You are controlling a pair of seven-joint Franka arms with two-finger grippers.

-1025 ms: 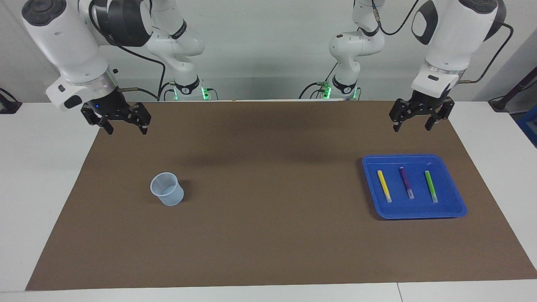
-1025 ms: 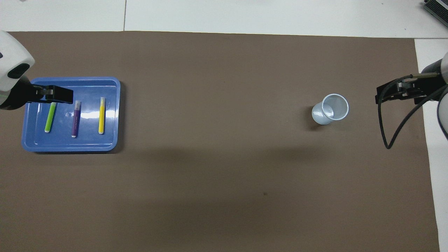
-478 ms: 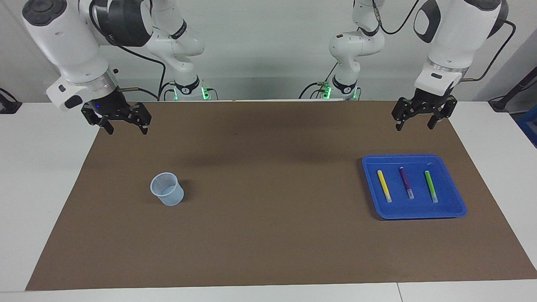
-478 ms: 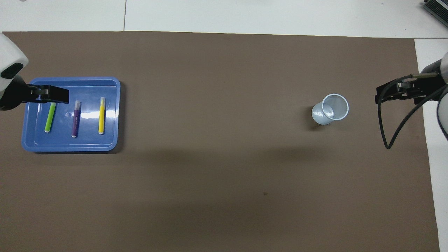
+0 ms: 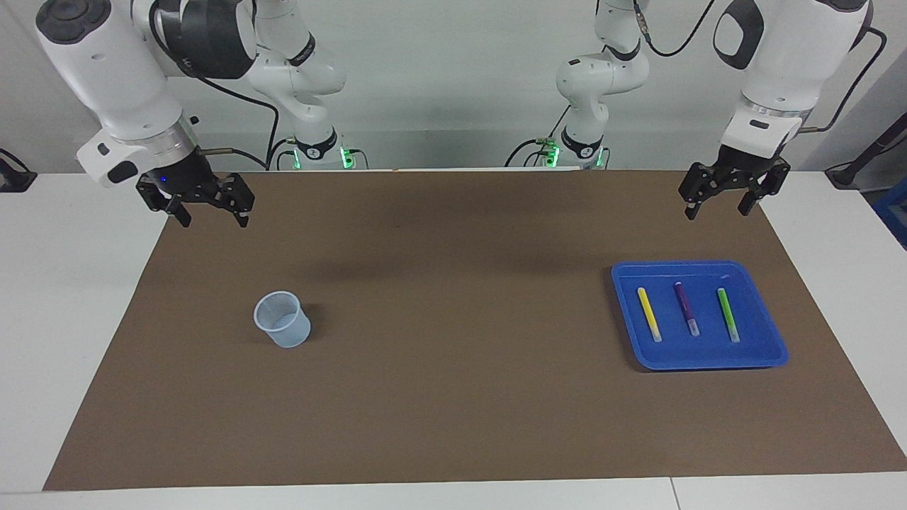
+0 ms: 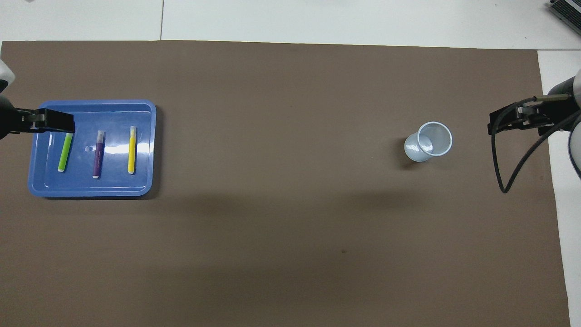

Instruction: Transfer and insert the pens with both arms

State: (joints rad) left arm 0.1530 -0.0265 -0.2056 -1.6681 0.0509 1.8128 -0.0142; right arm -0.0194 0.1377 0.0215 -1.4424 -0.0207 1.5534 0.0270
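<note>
left gripper (image 5: pixel 733 202) hangs in the air with its fingers spread wide and nothing between them, over the brown mat (image 5: pixel 453 397) at the left arm's end of the desk (image 5: pixel 843 241). in the overhead view it pokes in from the edge and covers a corner of the blue tray (image 6: pixel 150 150), but the facing view shows it well above the mat and clear of the tray.

out from there: the blue tray sits flat on the mat, and the three pens lie inside it side by side, apart from one another, all running lengthwise the same way, pale ends pointing away from the robots. green pen (image 5: pixel 728 314) lies closest to the left arm's end of the desk, purple pen (image 5: pixel 686 308) in the middle, yellow pen (image 5: pixel 649 314) closest to the centre of the desk. none of them is touched.

over to the right gripper (image 5: pixel 207 211): also up in the air, fingers spread, empty, over the edge of the mat at the right arm's end of the desk. a dark cable (image 6: pixel 504 159) loops down from its wrist.

nearest thing to it is a pale, see-through plastic cup (image 5: pixel 282 319), standing upright on the mat with its mouth open, well apart from the tray. i can't tell whether anything is inside.
</note>
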